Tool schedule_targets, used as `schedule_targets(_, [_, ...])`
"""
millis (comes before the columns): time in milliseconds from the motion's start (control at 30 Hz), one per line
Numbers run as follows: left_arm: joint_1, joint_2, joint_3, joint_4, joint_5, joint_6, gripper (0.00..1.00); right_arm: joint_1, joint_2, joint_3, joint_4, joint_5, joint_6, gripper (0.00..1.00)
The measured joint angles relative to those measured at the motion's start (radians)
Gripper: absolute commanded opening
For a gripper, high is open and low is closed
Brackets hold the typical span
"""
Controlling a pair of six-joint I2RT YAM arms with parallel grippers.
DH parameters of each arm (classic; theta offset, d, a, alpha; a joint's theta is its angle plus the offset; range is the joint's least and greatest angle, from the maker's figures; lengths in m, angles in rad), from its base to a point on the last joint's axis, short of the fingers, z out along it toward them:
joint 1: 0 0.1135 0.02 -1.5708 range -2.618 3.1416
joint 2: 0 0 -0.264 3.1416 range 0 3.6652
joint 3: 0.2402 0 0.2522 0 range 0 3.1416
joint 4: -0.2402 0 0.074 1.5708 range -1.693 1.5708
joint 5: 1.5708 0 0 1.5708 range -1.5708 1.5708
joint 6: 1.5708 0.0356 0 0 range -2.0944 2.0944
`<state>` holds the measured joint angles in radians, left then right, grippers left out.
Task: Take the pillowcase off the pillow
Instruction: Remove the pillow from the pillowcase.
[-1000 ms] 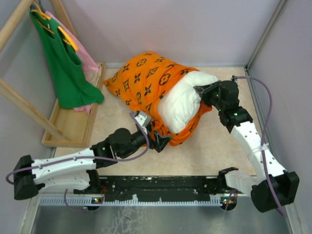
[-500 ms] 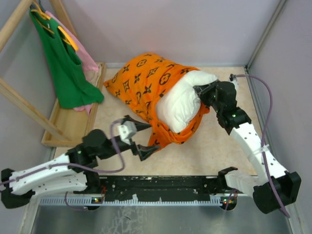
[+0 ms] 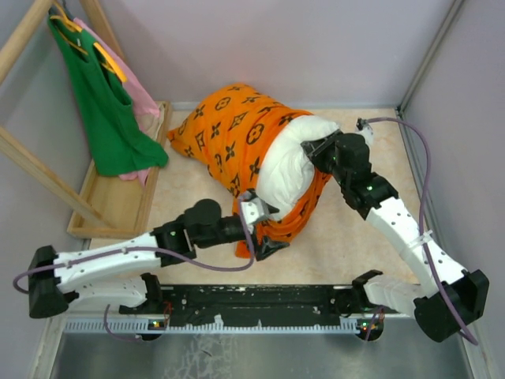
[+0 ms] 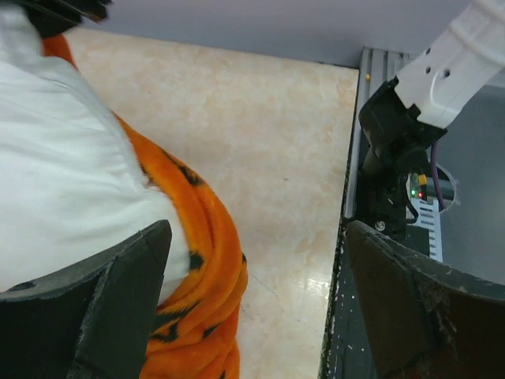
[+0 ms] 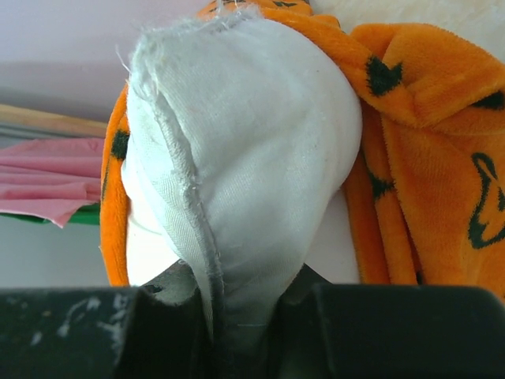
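The plump white pillow point(image 3: 288, 167) sits mid-table, its far half inside the fuzzy orange pillowcase point(image 3: 229, 134), whose hem is bunched into a thick roll along the near side. The right gripper point(image 3: 314, 148) is pinched tight on the pillow's seamed corner. The left gripper point(image 3: 264, 229) gapes wide at that roll, holding nothing. Bare beige table point(image 3: 355, 237) lies open to the right.

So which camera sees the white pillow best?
The top external view: it shows the pillow poking out of the orange pillowcase. The right wrist view shows only one pinched corner, the left wrist view just a white side patch.
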<state>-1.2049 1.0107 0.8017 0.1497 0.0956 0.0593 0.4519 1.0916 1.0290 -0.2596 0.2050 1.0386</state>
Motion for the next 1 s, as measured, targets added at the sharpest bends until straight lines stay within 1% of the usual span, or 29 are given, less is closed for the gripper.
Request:
schedule_targets(133, [-0.009, 0.181, 0.024, 0.064, 0.048, 0.003, 0.98, 0.016, 0.005, 0.007, 0.002, 0.01, -0.004, 0.0])
schedule_targets(333, [-0.013, 0.336, 0.021, 0.231, 0.059, -0.007, 0.96, 0.024, 0.006, 0.007, 0.002, 0.013, -0.01, 0.0])
schedule_targets(533, [-0.016, 0.548, -0.033, 0.466, 0.117, -0.105, 0.94, 0.024, 0.006, 0.007, -0.006, 0.015, -0.02, 0.0])
schedule_targets(667, [-0.032, 0.682, -0.055, 0.554, 0.135, -0.17, 0.94, 0.024, 0.006, 0.007, -0.008, 0.015, -0.022, 0.0])
schedule_targets(833, [-0.053, 0.758, -0.082, 0.607, 0.116, -0.216, 0.95, 0.024, 0.006, 0.007, -0.002, 0.008, -0.006, 0.0])
schedule_targets(1000, [-0.05, 0.721, -0.169, 0.644, 0.008, -0.218, 0.97, 0.023, 0.006, 0.015, -0.009, -0.028, 0.032, 0.0])
